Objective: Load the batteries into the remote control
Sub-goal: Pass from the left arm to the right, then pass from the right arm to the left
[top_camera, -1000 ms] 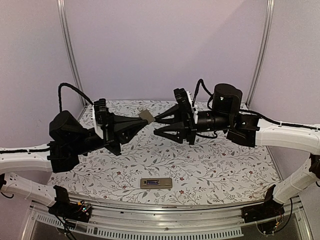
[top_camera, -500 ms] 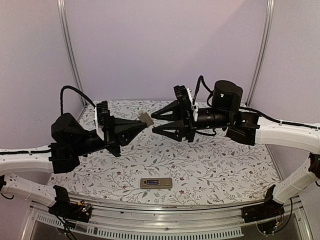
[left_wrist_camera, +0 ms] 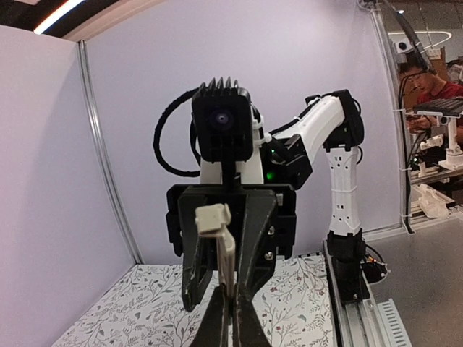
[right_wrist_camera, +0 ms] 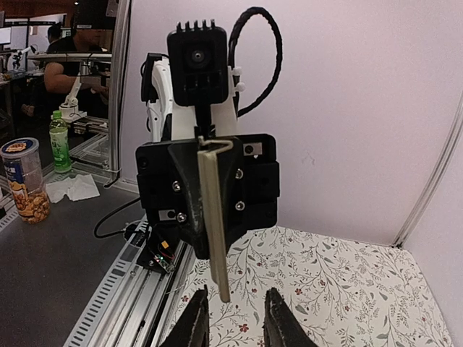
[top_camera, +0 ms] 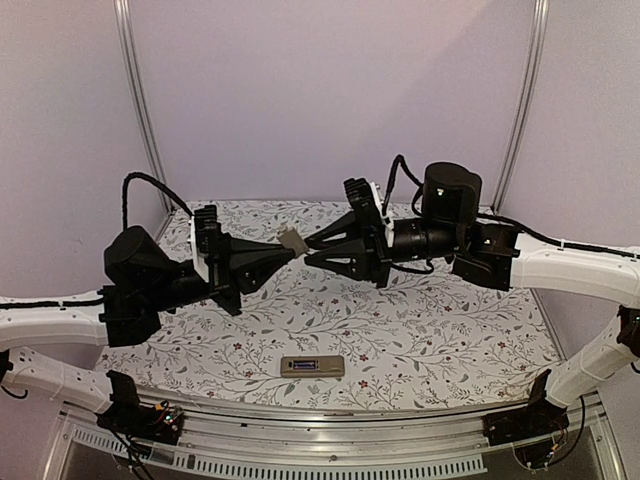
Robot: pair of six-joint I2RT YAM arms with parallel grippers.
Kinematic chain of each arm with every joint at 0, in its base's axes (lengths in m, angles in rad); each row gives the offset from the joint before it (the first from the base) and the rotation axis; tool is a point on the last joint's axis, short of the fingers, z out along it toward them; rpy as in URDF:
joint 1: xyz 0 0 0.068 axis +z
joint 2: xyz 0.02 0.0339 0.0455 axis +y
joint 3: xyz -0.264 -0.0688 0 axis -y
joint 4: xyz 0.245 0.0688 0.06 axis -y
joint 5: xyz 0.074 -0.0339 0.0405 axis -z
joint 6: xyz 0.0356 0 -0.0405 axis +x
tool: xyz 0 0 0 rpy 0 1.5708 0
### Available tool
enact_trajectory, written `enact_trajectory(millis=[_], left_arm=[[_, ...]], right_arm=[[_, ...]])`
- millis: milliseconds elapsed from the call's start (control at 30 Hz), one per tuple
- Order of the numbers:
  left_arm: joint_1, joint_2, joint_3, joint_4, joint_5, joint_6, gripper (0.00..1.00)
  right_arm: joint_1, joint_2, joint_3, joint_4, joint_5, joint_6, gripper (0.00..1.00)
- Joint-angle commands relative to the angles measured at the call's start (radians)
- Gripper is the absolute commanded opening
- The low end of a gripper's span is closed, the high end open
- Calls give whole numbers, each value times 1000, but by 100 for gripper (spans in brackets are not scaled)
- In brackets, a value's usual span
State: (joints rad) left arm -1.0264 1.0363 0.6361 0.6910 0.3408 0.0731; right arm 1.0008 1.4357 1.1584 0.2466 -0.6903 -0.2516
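My left gripper (top_camera: 286, 252) is clenched on one end of the flat tan-grey cover (top_camera: 293, 240), holding it up in the air from nine o'clock. What has changed in the last second is on the other side. My right gripper (top_camera: 307, 251) has slid in from three o'clock and drawn its jaws narrower. They now stand one on each side of the cover's free end, with gaps showing in the right wrist view (released, not pinching, as far as I can see).

I read this as a handover or re-grip of the cover, not battery work. The remote control (top_camera: 312, 366) lies flat on the table (top_camera: 450, 340), at six o'clock from the cover, near my bases and well apart from both grippers. Purple batteries show in the remote's open compartment, so loading seems done.
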Motion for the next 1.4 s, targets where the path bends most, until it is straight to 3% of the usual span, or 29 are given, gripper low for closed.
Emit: enact_trajectory(millis=[0, 167, 333, 533, 567, 633, 700, 833, 1033, 1200, 1267, 1333, 1367], left_arm=[[14, 20, -8, 8, 20, -7, 0], [15, 40, 2, 6, 33, -5, 0], [16, 40, 6, -6, 29, 5, 0], [16, 39, 7, -22, 25, 18, 0], [15, 41, 15, -37, 19, 23, 12], [17, 43, 32, -82, -11, 28, 56], [18, 30, 55, -164, -47, 71, 82], [26, -27, 92, -368, -101, 192, 94], [32, 37, 239, -718, -141, 267, 93], [32, 104, 310, -800, -56, 251, 93], [34, 114, 328, -816, -44, 248, 81], [33, 110, 340, -831, -27, 254, 56], [33, 105, 340, -836, -13, 255, 51]], right_arm=[[4, 8, 28, -21, -25, -5, 23], [4, 19, 43, -22, -50, 5, 19], [4, 17, 39, -32, -65, -2, 0], [4, 8, 28, -53, -63, -17, 0], [4, 5, 29, -60, -61, -21, 0], [4, 0, 32, -83, -48, -31, 0], [3, -6, 42, -140, -16, -43, 0], [2, -12, 99, -406, 66, -124, 0], [7, 66, 263, -791, 96, -309, 0], [16, 139, 365, -891, 105, -353, 0], [18, 156, 387, -915, 122, -360, 0], [18, 163, 394, -926, 135, -363, 0], [18, 160, 392, -928, 135, -366, 0]])
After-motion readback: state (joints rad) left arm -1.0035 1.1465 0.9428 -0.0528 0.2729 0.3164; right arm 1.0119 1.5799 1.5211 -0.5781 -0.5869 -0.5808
